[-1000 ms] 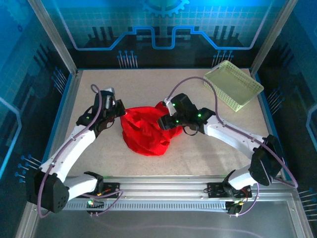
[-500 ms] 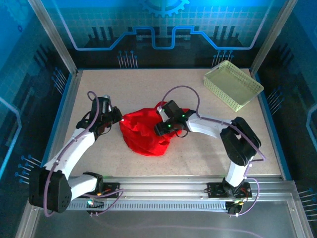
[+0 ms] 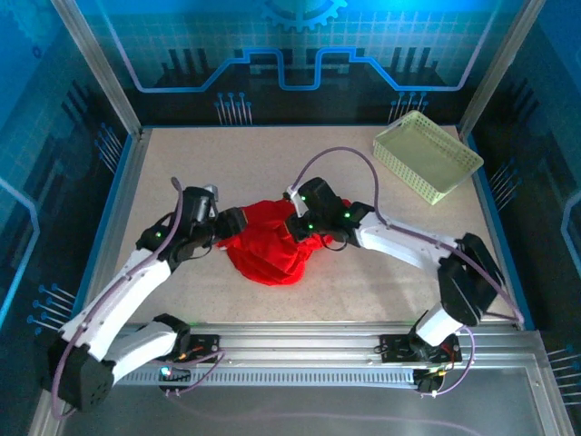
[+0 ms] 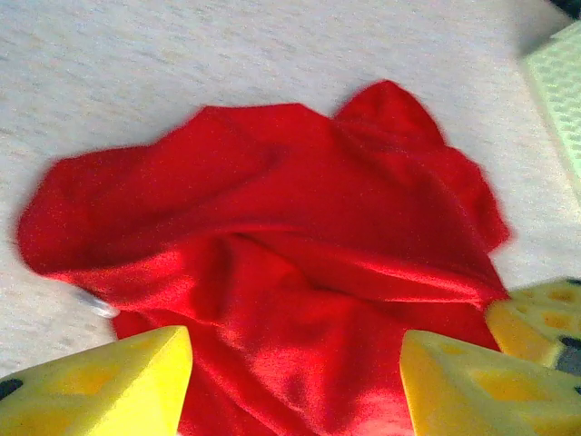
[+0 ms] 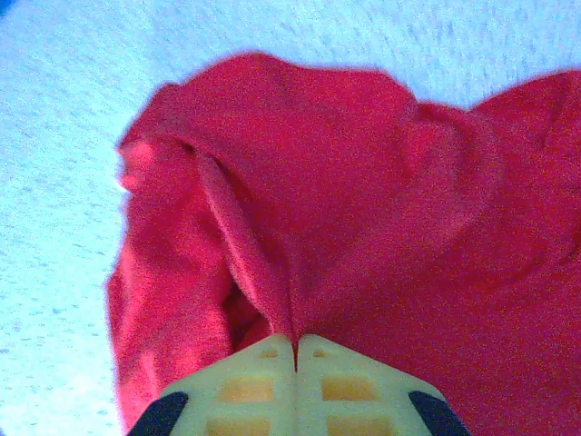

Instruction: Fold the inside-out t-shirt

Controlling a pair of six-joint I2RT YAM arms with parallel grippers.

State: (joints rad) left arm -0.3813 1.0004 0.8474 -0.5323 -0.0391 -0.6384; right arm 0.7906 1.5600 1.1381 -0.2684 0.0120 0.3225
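The red t-shirt (image 3: 268,243) lies crumpled in a heap on the table's middle. It also spreads across the left wrist view (image 4: 272,236) and the right wrist view (image 5: 363,209). My left gripper (image 3: 231,222) sits at the heap's left edge, and in its own view (image 4: 295,377) its yellow fingers (image 4: 109,386) stand wide apart over the cloth, open. My right gripper (image 3: 298,227) rests on the heap's right side; in its own view (image 5: 295,345) its jaws are pressed together, pinching a ridge of red cloth. A bit of white, maybe the tag (image 4: 95,305), peeks out at the shirt's left edge.
A pale yellow-green lattice basket (image 3: 427,156) stands at the back right corner, its edge (image 4: 558,82) visible in the left wrist view. Speckled tabletop (image 3: 227,154) surrounds the shirt, bounded by blue side rails and the metal front rail.
My left gripper has moved toward the front, still at the shirt's left edge. The right gripper has closed on the cloth and has shifted slightly back, and the heap has bunched smaller.
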